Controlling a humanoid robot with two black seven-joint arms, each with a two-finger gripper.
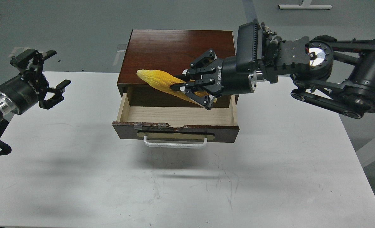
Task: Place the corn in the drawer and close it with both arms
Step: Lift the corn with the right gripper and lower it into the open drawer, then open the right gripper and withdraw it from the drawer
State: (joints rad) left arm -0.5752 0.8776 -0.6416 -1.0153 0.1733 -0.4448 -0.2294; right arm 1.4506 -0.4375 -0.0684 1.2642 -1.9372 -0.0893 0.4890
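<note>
The drawer (pixel 174 131) is pulled open from the dark brown cabinet (pixel 177 53), showing its pale wood interior and white bar handle (pixel 174 144). My right gripper (pixel 184 84) is shut on the yellow corn (pixel 158 79) and holds it in the air above the back of the open drawer, tapered tip pointing left. The right arm reaches in from the right across the cabinet's right corner. My left gripper (pixel 48 76) is open and empty, above the table's left edge, well left of the drawer.
The cabinet stands at the back middle of the white table (pixel 269 177). Grey floor lies beyond the table's far edge. A white desk foot (pixel 304 6) shows at the top right.
</note>
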